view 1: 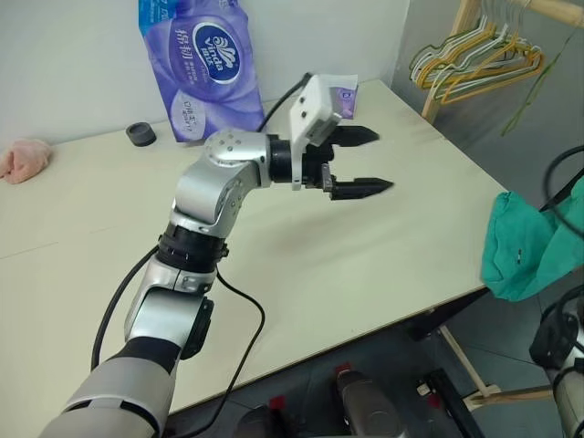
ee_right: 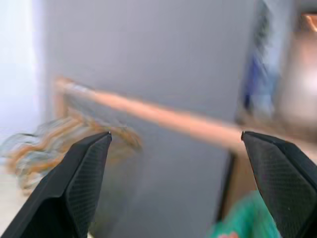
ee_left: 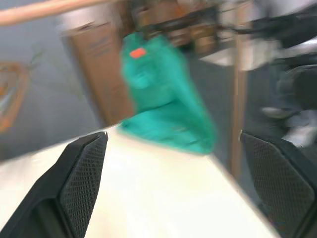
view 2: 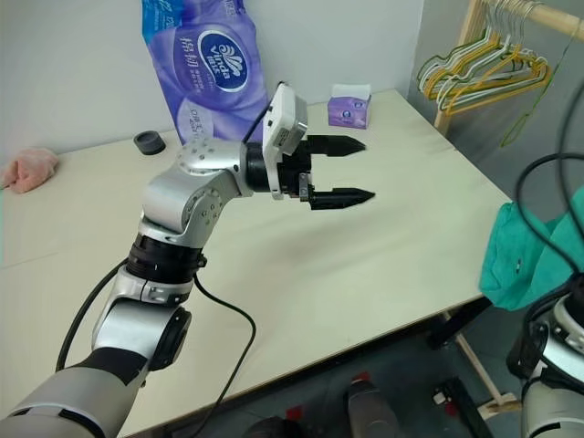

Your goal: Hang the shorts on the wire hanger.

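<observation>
The teal shorts [view 1: 525,246] hang bunched just past the table's right edge; what bears them is hidden. In the left wrist view the shorts [ee_left: 163,99] lie straight ahead with an orange spot near their top. My left gripper [view 1: 365,162] hovers over the middle of the table [view 1: 365,265], pointing right toward them, open and empty. In its own wrist view my right gripper [ee_right: 176,144] stands open with nothing between its fingers, facing a wooden rail. A thin dark green wire hanger [view 2: 525,109] dangles from the rack beside the coloured bunch.
A bunch of yellow, green and white hangers [view 1: 474,59] hangs on a wooden rack at the back right. A purple tissue pack [view 1: 201,64], a small purple tissue box [view 2: 349,105], a black cap [view 1: 140,134] and a pink cloth [view 1: 25,160] sit along the table's far side.
</observation>
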